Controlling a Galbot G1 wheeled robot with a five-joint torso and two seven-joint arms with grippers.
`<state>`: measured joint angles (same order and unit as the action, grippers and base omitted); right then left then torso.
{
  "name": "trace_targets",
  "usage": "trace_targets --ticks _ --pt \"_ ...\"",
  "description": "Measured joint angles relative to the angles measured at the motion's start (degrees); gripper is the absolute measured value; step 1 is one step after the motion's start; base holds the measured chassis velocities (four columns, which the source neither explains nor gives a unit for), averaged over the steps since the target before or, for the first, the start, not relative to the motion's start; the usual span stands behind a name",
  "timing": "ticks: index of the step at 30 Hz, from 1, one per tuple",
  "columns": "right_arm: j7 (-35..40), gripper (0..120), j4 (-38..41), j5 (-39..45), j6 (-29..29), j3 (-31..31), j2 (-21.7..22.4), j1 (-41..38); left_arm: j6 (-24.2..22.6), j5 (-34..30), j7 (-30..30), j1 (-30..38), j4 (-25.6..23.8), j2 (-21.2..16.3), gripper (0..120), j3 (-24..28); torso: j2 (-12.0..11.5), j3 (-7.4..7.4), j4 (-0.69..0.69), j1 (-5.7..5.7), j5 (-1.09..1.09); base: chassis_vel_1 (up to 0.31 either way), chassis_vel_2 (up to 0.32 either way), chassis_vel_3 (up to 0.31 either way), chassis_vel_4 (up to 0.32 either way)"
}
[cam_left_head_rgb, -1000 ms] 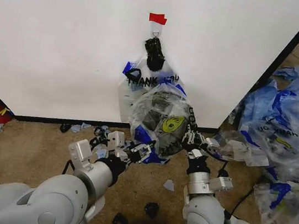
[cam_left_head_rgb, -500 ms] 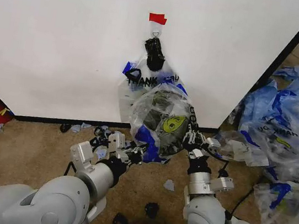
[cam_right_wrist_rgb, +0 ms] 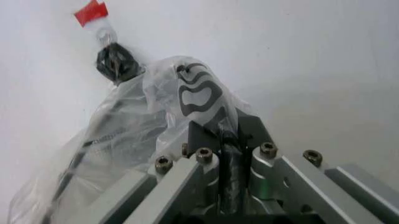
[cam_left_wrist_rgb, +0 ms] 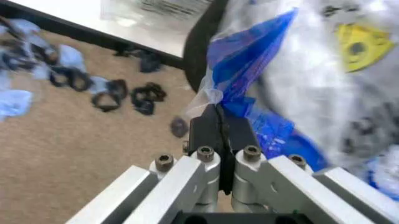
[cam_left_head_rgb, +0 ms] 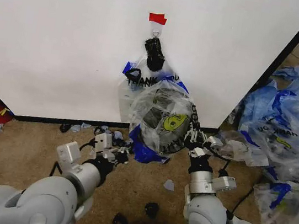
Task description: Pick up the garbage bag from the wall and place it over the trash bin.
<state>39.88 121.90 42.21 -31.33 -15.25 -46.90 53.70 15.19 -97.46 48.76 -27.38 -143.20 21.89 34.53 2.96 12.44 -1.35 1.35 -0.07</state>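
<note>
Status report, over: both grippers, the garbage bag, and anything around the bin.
Left gripper shut on garbage bag low blue edge. Right gripper shut on its other side. Bag draped over trash bin at wall. Bag bundle hangs from hook behind.

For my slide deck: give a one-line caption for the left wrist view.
Left gripper shut on the garbage bag over the carpet, near the wall.
</note>
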Motion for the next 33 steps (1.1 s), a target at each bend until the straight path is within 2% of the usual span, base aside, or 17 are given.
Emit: trace_targets --ticks 7,13,19,23,33 --pt "1.65 1 3.62 2.23 0.75 0.03 -0.57 0.69 -0.1 3.26 0.87 -3.75 -0.03 -1.24 0 -0.59 0.0 0.0 0.0 0.0 -0.01 0.0 0.0 0.0 0.0" --pt "2.75 1 6.93 4.86 1.55 0.02 -0.24 1.55 0.23 5.58 1.0 -6.45 0.01 -0.48 0 -1.16 0.0 0.0 0.0 0.0 0.01 0.0 0.0 0.0 0.0" --pt "3.45 1 9.7 6.46 2.09 -0.08 -0.24 3.67 0.85 8.14 0.98 -8.79 2.62 1.47 0 -1.2 0.0 0.0 0.0 0.0 0.01 0.0 0.0 0.0 0.0" --pt "3.48 1 11.02 6.93 2.15 -0.37 -0.2 5.6 1.46 11.24 0.73 -11.03 6.05 2.98 0 -1.2 0.0 0.0 -0.01 0.0 0.0 0.0 0.0 0.0 0.0" --pt "3.24 1 11.36 6.14 2.15 -0.91 0.06 7.21 1.67 13.02 0.52 -13.02 8.85 4.51 0 -1.28 0.0 0.0 0.0 0.0 0.0 0.0 0.0 0.0 0.0"
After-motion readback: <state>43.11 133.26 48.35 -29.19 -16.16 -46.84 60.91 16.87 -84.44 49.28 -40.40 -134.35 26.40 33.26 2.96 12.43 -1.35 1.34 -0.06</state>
